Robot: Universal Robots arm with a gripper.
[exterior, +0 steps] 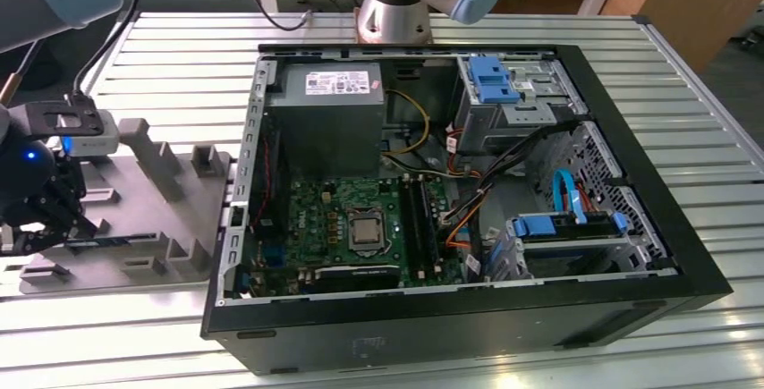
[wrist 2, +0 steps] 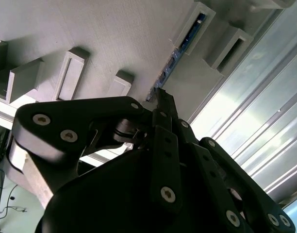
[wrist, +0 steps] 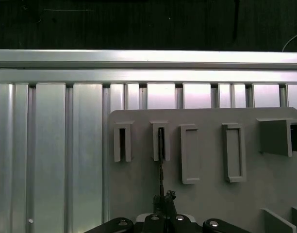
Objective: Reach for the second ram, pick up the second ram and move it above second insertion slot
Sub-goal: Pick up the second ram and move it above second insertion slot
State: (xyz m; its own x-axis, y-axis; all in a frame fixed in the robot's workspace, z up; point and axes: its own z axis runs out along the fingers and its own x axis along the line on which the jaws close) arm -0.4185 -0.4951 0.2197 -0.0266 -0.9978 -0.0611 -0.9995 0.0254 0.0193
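Black links of the gripper come first in the second wrist view. Its fingertips are clenched on the thin edge of the second ram. From the fingertips the ram goes straight ahead into a narrow slot of the grey holder, where it stands on its edge. An open computer case lies well apart from the gripper, beyond the holder.
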